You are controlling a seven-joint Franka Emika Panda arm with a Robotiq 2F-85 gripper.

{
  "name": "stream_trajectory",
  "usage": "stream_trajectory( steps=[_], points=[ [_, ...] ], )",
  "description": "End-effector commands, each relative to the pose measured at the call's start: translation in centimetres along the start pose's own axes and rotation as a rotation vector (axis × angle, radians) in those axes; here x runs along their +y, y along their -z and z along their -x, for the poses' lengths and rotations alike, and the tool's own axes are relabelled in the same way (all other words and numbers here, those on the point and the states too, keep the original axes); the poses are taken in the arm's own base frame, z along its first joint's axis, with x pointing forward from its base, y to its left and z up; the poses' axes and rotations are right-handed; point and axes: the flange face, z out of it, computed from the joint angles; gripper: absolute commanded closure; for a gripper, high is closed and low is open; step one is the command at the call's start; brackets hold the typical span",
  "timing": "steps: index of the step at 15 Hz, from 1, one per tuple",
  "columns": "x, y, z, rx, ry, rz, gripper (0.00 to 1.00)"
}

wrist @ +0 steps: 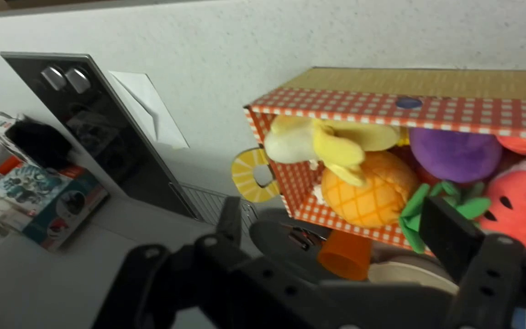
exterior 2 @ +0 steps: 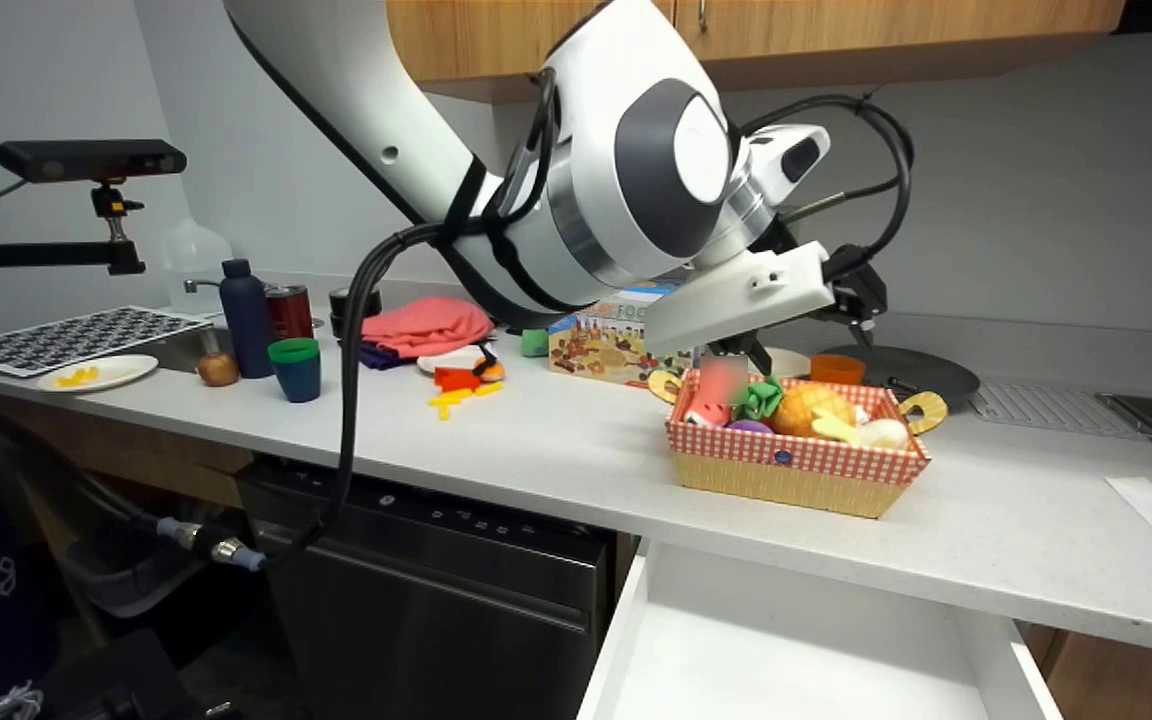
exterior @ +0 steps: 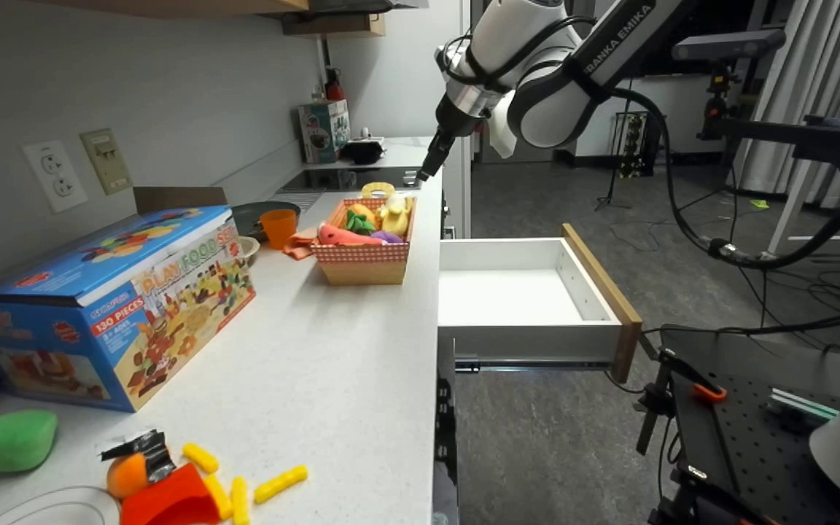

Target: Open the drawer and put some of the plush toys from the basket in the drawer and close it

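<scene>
Nearest us, the pulled-out drawer (exterior 2: 816,655) is cut off in an exterior view; beyond it we see the basket (exterior 2: 786,487). Spread wide and empty, the gripper (wrist: 334,214) partly hides the basket's plush toys (wrist: 368,192) in the wrist view.

1 drawer (exterior: 500,292), 1 basket (exterior: 362,274), 1 banana (wrist: 324,142), 1 pineapple (wrist: 368,189); 4 yellow sticks (exterior: 240,501) at 7 o'clock in an exterior view.

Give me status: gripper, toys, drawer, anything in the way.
Gripper open, nothing held. Plush toys in basket, drawer pulled open. Banana toy partly covering pineapple toy in wrist view, possibly hampering a grasp.
</scene>
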Motion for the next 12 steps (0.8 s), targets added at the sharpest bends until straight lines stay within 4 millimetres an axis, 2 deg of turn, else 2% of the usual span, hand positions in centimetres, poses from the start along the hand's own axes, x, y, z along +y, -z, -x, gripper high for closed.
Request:
stream_trajectory(
  steps=[1, 4, 6, 7, 10, 12],
  points=[
    [-2.3, -1.2, -2.9, 0.044, 0.029, -0.051, 0.0],
    [-2.7, -2.7, -5.3, 0.043, 0.019, -0.089, 0.0],
    [-1.4, -3.8, -6.2, 0.022, 0.001, -0.079, 0.0],
    [-3.1, -2.5, -5.0, 0.033, 0.006, -0.089, 0.0],
    [-1.8, -3.6, -5.6, 0.024, -0.006, -0.075, 0.0],
    [-1.7, -3.7, -5.5, 0.023, -0.007, -0.074, 0.0]
  ],
)
